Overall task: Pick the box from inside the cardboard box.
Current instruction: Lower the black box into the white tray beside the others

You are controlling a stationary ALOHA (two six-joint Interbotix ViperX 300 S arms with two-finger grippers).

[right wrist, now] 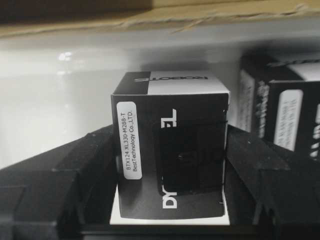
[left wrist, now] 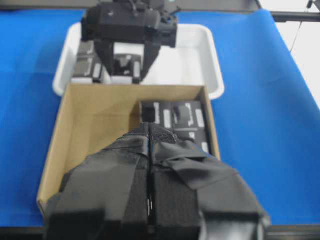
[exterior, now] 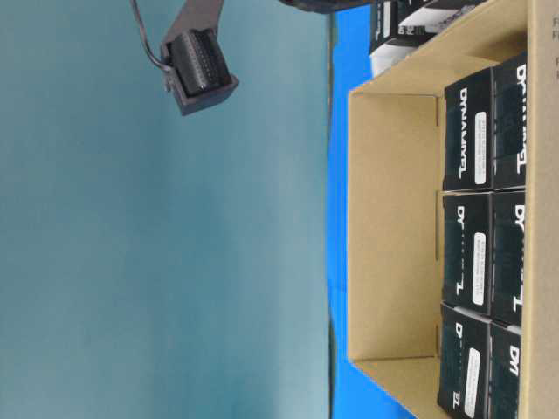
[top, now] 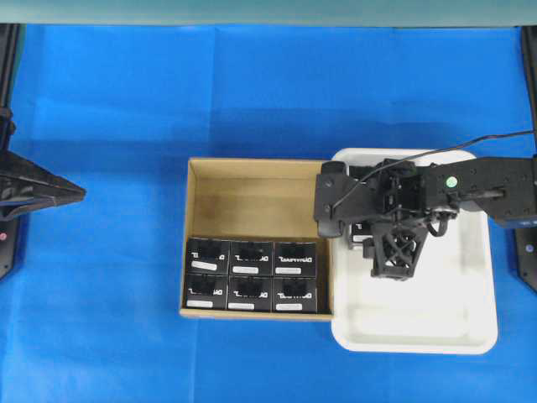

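Blue cloth-covered table (top: 252, 101). Left gripper (left wrist: 149, 150) at left edge, black taped fingers pressed together, clenched on nothing. Shallow brown corrugated cardboard box (top: 252, 197) at centre, six small black boxes in two rows along its near side. White plastic tray (top: 436, 327) touching carton's right wall. Right gripper (right wrist: 170, 165) inside tray, grasping small black cuboid box with white lettering (right wrist: 172, 135) between both fingers; more black boxes beside it.

I'm seeing the small black cuboid box (right wrist: 170, 150) with white lettering and a white side label, standing upright. The shallow brown corrugated cardboard box (top: 252, 197) sits open-topped; six matching black boxes fill the two rows along its near wall.
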